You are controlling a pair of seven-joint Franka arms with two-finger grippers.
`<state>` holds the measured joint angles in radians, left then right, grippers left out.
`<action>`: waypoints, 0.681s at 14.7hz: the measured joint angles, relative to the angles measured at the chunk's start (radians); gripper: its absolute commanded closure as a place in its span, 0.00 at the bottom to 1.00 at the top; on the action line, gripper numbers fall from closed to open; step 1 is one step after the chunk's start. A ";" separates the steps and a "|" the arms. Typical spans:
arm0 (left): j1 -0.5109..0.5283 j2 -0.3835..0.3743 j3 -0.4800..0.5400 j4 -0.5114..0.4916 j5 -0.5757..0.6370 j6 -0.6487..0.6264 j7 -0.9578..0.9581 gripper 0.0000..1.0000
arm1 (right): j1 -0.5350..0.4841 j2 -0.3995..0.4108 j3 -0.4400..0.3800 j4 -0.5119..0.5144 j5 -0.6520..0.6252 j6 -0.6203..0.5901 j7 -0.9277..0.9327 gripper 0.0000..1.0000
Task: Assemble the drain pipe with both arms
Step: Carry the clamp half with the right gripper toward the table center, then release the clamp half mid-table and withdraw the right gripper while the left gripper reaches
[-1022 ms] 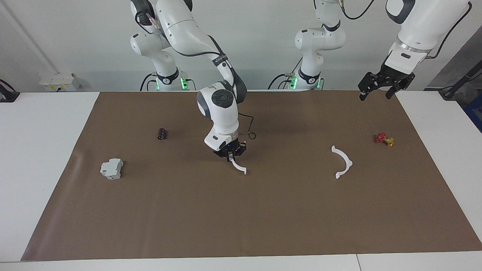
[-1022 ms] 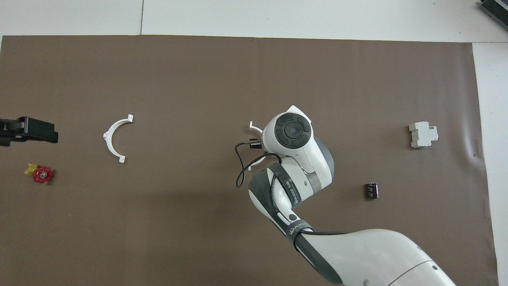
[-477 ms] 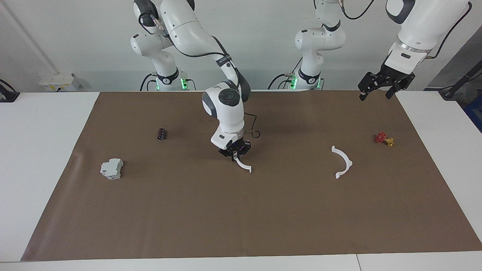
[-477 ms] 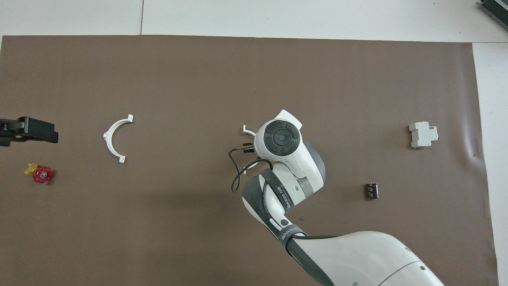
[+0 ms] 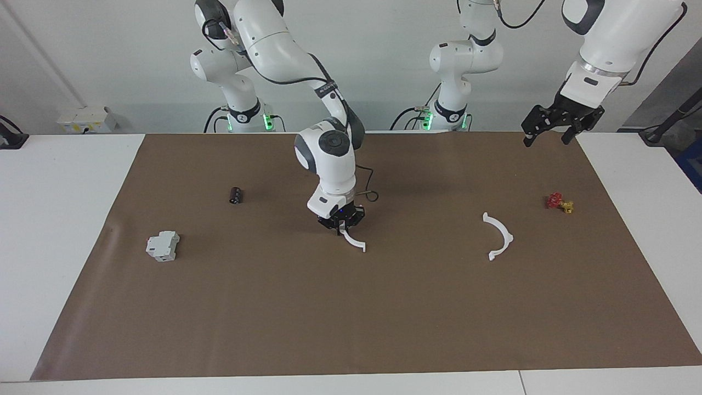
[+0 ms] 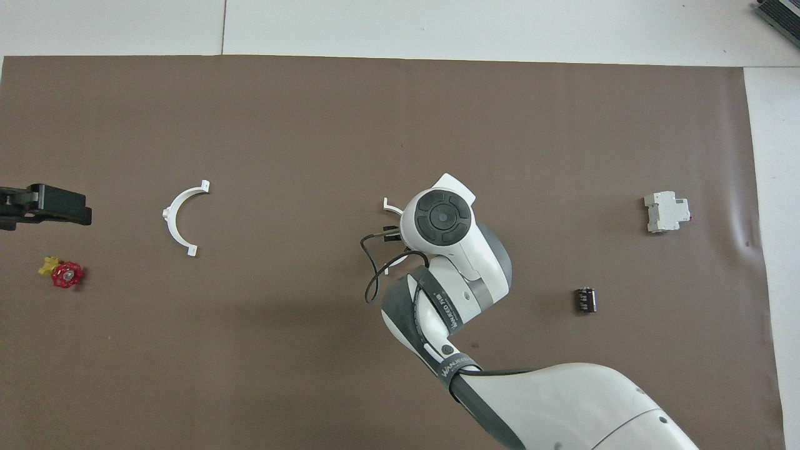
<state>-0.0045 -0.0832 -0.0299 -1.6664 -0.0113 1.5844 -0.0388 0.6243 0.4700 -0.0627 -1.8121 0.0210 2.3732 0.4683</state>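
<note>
My right gripper (image 5: 340,227) is over the middle of the brown mat and is shut on one white half-ring (image 5: 355,242) of the drain pipe. The ring hangs tilted from the fingers, its free end low over the mat. In the overhead view the right wrist hides most of it; only its two ends show. The second half-ring (image 5: 500,237) lies flat on the mat toward the left arm's end, also seen in the overhead view (image 6: 178,215). My left gripper (image 5: 548,134) is open and empty, raised over the mat's side edge, at the overhead view's edge (image 6: 47,206).
A red and yellow valve (image 5: 559,203) lies beside the second half-ring, nearer the left arm's end. A small black cylinder (image 5: 236,195) and a grey-white boxy block (image 5: 163,246) lie toward the right arm's end. The brown mat (image 5: 351,318) covers the white table.
Over the last second my right gripper carried its half-ring a little toward the left arm's end of the table; since half a second ago it has barely moved. The left arm waits unmoved.
</note>
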 measured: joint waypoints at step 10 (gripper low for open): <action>0.000 -0.002 0.002 -0.018 0.000 0.017 -0.002 0.00 | -0.030 -0.091 -0.029 0.024 -0.002 -0.094 0.003 0.00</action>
<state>-0.0043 -0.0855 -0.0280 -1.6845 -0.0113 1.6017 -0.0409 0.5945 0.3789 -0.0916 -1.7879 0.0190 2.2795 0.4716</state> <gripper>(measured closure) 0.000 0.013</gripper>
